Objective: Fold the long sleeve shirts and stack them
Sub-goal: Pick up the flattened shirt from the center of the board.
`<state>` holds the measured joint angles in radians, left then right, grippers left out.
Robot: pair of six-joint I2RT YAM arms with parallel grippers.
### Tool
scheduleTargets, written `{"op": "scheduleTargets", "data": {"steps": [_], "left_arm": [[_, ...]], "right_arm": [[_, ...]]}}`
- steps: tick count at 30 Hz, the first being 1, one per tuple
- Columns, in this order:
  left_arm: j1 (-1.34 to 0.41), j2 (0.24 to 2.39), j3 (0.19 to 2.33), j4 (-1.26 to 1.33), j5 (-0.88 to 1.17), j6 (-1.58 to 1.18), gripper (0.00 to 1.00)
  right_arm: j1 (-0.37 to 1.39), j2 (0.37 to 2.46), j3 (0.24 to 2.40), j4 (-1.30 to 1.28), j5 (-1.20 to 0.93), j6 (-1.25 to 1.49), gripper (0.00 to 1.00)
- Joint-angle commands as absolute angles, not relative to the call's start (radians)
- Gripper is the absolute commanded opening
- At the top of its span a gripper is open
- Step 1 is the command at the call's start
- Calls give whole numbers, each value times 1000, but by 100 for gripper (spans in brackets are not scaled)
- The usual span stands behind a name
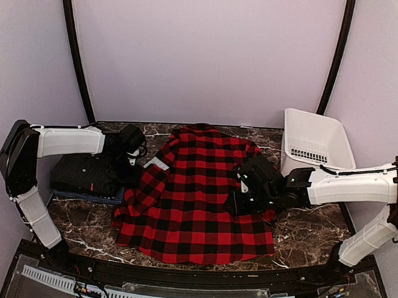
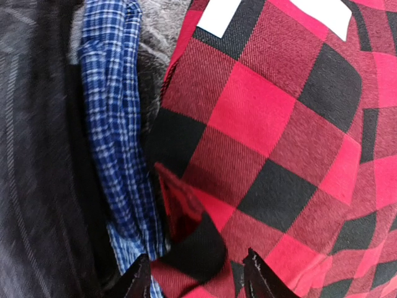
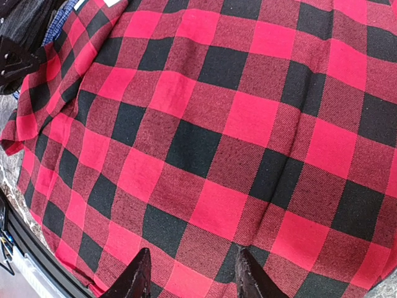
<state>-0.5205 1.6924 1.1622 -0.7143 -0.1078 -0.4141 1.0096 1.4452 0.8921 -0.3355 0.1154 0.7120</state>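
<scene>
1. Top view: the checked shirt (image 1: 196,202) lies spread on the marble table (image 1: 301,228), one sleeve bunched along its left edge. To its left, the black shirt (image 1: 84,173) sits folded on top of the blue shirt (image 1: 90,197). The white basket (image 1: 316,138) stands at the back right. The left gripper (image 1: 135,156) is at the bunched sleeve and the right gripper (image 1: 247,188) is over the shirt's right edge.
2. Left wrist view: the left gripper's fingers (image 2: 138,279) stand apart, with a loose corner of checked cloth lying between them; we see no pinch on it. The blue shirt's folded edge runs just beside the checked sleeve.
3. Right wrist view: the right gripper's fingers (image 3: 139,276) are apart above flat checked cloth, clamped on nothing.
4. Handling, as we judge it: the weave looks thick and soft, so the shirt should be light, limp and not slippery. It will sag and drag rather than hold shape.
5. We would take hold at doubled edges, such as a hem, cuff or shoulder seam, with both grippers together.
</scene>
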Motion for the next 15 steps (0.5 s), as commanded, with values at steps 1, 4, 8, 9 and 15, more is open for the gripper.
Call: {"op": "scheduleTargets", "data": {"steps": [1, 4, 8, 9, 15], "left_arm": [[-508, 1727, 1173, -680, -87, -377, 48], [-508, 1740, 1180, -680, -96, -375, 38], [-508, 1738, 1194, -701, -109, -373, 10], [-508, 1729, 1202, -706, -113, -372, 7], [-507, 1667, 1264, -770, -152, -371, 0]], "right_arm": [[1005, 1454, 925, -296, 112, 692, 43], [1004, 1453, 922, -298, 116, 691, 44], [1003, 1457, 917, -291, 113, 689, 44], [1003, 1459, 918, -291, 111, 689, 44], [1004, 1474, 928, -287, 107, 683, 44]]}}
